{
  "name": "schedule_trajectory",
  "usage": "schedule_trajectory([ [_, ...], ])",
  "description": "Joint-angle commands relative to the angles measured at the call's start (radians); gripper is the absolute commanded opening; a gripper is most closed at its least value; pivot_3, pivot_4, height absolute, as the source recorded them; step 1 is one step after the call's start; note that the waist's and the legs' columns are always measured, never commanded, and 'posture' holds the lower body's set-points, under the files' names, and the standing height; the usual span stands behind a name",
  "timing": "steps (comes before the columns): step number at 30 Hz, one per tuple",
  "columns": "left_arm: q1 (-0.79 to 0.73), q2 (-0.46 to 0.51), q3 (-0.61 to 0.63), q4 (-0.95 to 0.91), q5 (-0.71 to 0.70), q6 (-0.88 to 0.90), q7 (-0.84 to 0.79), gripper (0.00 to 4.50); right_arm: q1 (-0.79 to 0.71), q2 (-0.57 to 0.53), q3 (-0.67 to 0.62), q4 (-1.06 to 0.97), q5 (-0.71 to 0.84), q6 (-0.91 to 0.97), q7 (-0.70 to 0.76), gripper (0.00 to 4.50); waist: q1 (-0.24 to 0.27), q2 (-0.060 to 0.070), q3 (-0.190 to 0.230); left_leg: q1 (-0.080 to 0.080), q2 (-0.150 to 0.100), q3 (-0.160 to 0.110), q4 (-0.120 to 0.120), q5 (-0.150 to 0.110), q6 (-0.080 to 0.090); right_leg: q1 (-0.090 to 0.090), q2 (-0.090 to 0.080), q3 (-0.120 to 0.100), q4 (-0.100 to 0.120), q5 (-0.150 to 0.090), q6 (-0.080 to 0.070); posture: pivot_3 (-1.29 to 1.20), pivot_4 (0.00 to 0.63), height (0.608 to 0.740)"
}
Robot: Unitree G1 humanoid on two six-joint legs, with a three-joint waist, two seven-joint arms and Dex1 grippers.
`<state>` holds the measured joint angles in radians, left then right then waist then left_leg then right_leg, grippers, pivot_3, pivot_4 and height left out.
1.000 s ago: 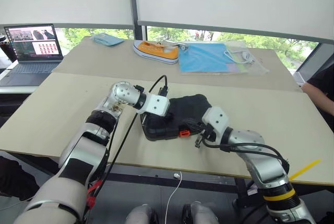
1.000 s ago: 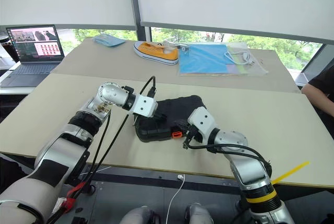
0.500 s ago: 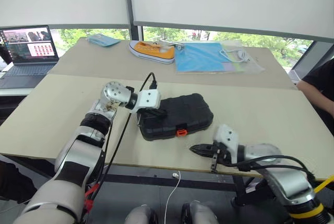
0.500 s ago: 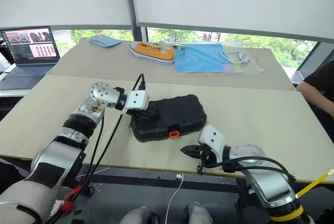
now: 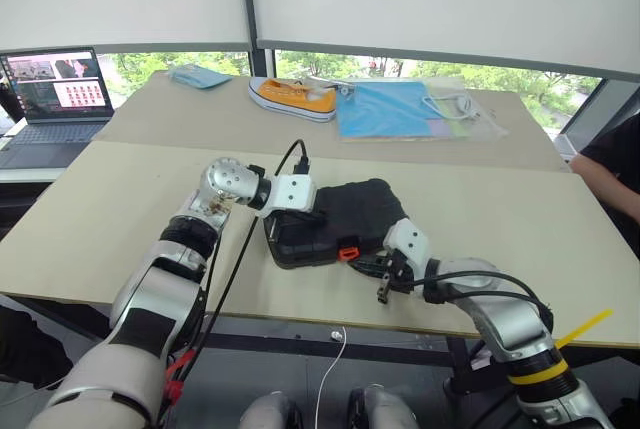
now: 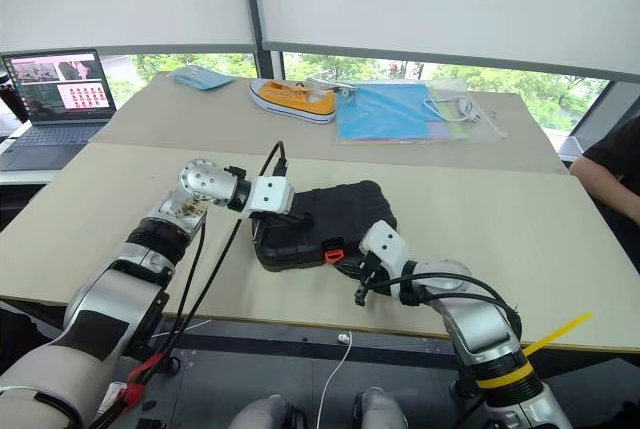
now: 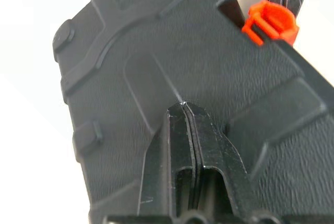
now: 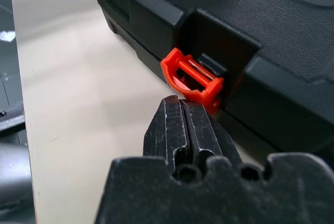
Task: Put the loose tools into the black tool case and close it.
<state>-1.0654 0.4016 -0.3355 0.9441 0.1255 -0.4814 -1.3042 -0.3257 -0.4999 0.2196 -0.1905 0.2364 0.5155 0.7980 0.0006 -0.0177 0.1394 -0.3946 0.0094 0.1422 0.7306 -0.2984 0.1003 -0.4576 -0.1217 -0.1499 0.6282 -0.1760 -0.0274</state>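
Observation:
The black tool case (image 5: 345,214) lies closed on the near table, its small orange latch (image 5: 348,252) on the front wall, sticking out from its recess. My left gripper (image 7: 182,107) is shut, its tips pressing on the lid near the case's left end (image 5: 310,216). My right gripper (image 8: 182,102) is shut and empty, its tip just in front of and below the orange latch (image 8: 193,78), close to touching it. In the head views it sits at the case's front edge (image 5: 364,263). The loose tools are out of view.
A laptop (image 5: 55,99) stands open at the far left. On the back table lie an orange shoe (image 5: 295,97), a blue folder (image 5: 385,109) and a blue cloth (image 5: 195,76). A person's arm (image 5: 615,174) shows at the right edge.
Half a second ago my right gripper was drawn back near the table's front edge; now it is back at the orange latch. My left gripper has stayed on the lid.

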Motion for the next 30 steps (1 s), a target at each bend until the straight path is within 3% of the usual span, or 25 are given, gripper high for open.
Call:
schedule_trajectory([
  [1,0.044,-0.018,-0.063,0.032,0.065,0.002,-0.027,0.06,-0.084,0.016,-0.055,0.002,-0.017,-0.054,-0.046,0.01,-0.001,0.000,0.000,0.000,0.000,0.000,0.000,0.000,0.000,0.000,0.000,0.000,0.000,0.000,0.000,0.00,0.150,0.718],
  [30,0.097,-0.010,-0.102,0.034,0.127,-0.091,-0.029,0.06,-0.140,0.045,-0.070,0.023,-0.019,-0.032,-0.054,0.01,-0.015,0.000,0.000,0.002,0.002,0.000,-0.002,-0.005,-0.006,0.000,0.000,-0.001,0.000,0.000,0.000,0.00,0.150,0.718],
])
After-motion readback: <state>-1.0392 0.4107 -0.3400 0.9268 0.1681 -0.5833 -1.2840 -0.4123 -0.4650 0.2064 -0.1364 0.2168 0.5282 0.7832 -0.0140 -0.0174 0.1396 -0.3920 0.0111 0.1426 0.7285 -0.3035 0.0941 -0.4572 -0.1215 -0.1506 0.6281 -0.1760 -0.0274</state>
